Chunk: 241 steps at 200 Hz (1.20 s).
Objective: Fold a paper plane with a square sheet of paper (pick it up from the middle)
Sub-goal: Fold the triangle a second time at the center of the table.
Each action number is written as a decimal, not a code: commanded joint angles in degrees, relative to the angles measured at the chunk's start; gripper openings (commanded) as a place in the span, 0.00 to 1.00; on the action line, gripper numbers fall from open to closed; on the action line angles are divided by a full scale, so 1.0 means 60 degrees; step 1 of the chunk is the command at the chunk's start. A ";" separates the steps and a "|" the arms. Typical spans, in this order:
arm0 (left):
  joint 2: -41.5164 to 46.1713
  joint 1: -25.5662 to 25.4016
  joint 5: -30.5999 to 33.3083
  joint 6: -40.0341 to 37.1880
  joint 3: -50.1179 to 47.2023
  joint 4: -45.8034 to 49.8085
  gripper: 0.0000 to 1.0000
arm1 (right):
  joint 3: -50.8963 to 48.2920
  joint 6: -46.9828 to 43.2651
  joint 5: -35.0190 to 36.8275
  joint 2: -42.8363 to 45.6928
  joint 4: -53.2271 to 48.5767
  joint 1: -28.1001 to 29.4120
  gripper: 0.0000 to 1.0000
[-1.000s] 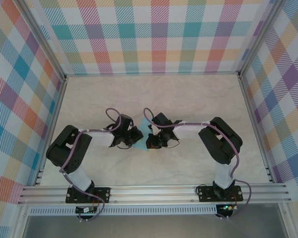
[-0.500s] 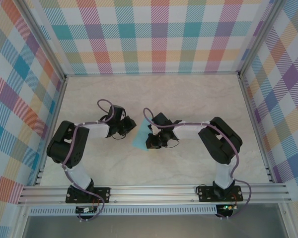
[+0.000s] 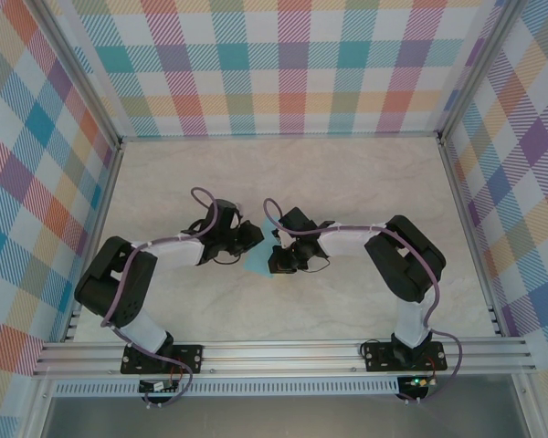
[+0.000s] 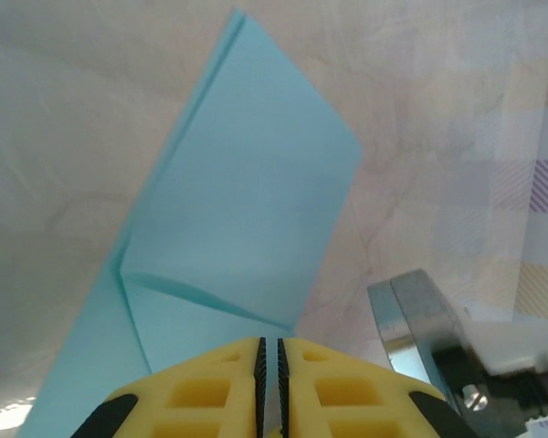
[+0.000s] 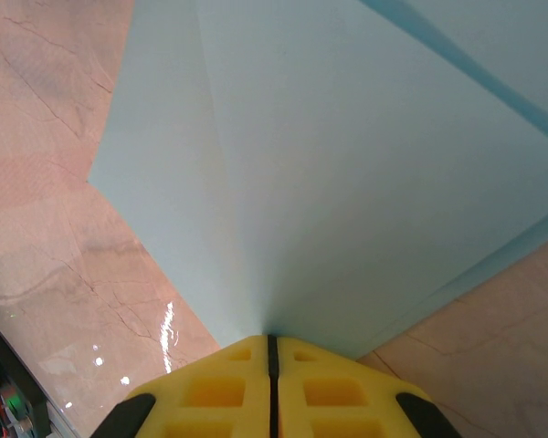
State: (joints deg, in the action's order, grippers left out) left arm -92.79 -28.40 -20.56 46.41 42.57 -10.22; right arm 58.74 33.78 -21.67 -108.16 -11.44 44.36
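Paper (image 3: 258, 263) sits at the middle of the scene, light blue and no longer a flat square: the left wrist view shows it (image 4: 247, 182) doubled over, with a layered long edge and a slanting crease near its lower end. It is far from a narrow dart, so I judge this to be one of the early folds, with most of the task left. On the paper's right, the right gripper (image 3: 275, 261) has its yellow fingers closed tight on it, the sheet (image 5: 347, 164) fanning straight out of the seam between them (image 5: 271, 343). On the paper's left, the left gripper (image 3: 252, 244) is drawn together to a thin slit (image 4: 269, 354) right at the paper's edge; I cannot tell whether any paper is caught in it. The next move probably calls for the right hold to stay firm while the left tip presses along the crease, keeping the edges matched. Under the paper is the pale marbled table (image 3: 365, 182). Just right of the paper, a grey metal bracket (image 4: 411, 319) stands close, so the two heads crowd each other and could collide.
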 commanded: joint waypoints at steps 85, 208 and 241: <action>-0.1349 0.0010 0.0969 -0.0245 0.0420 0.0492 0.12 | -0.0477 -0.0188 0.1238 -0.0847 -0.1971 0.0048 0.08; -0.0741 0.0874 0.0914 -0.0635 0.0546 0.0689 0.13 | -0.0402 -0.0203 0.1098 -0.0650 -0.1907 0.0048 0.07; -0.0112 0.0588 0.0241 -0.0513 0.0224 0.0423 0.14 | -0.0382 -0.0155 0.1034 -0.0606 -0.1873 0.0047 0.08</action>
State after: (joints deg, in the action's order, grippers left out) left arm -97.49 -24.25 -16.95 43.83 44.91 -7.40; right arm 59.16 33.58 -21.47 -108.27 -12.21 44.36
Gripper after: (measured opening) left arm 0.136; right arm 0.078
